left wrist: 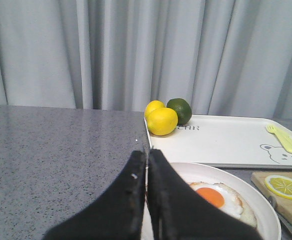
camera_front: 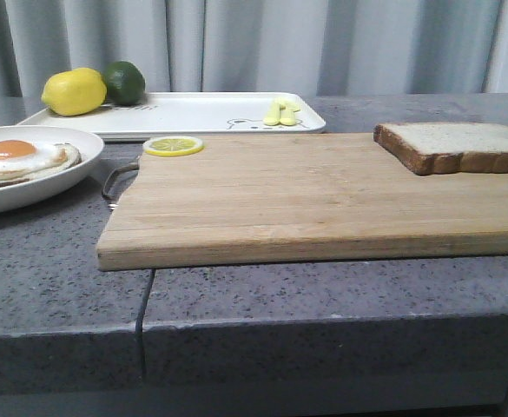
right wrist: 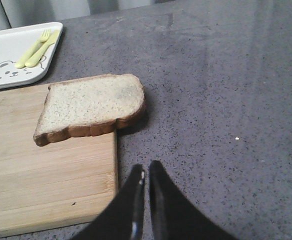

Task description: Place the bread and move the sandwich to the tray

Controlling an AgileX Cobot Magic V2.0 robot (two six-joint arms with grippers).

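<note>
The bread (camera_front: 453, 146) lies on the far right corner of the wooden cutting board (camera_front: 306, 195), overhanging its edge; it also shows in the right wrist view (right wrist: 91, 107). The sandwich, one slice with a fried egg (camera_front: 15, 156) on top, sits on a round white plate (camera_front: 62, 174) at the left, also in the left wrist view (left wrist: 218, 197). The white tray (camera_front: 201, 113) with the bear print lies behind the board. My left gripper (left wrist: 146, 155) is shut and empty above the plate's edge. My right gripper (right wrist: 146, 170) is shut and empty over the counter, near the bread.
A lemon (camera_front: 74, 91) and a lime (camera_front: 125, 82) sit on the tray's left end, yellow cutlery (camera_front: 281, 111) on its right. A lemon slice (camera_front: 173, 145) lies at the board's back left corner. A metal handle (camera_front: 117, 181) sticks out of the board. The counter's front edge is close.
</note>
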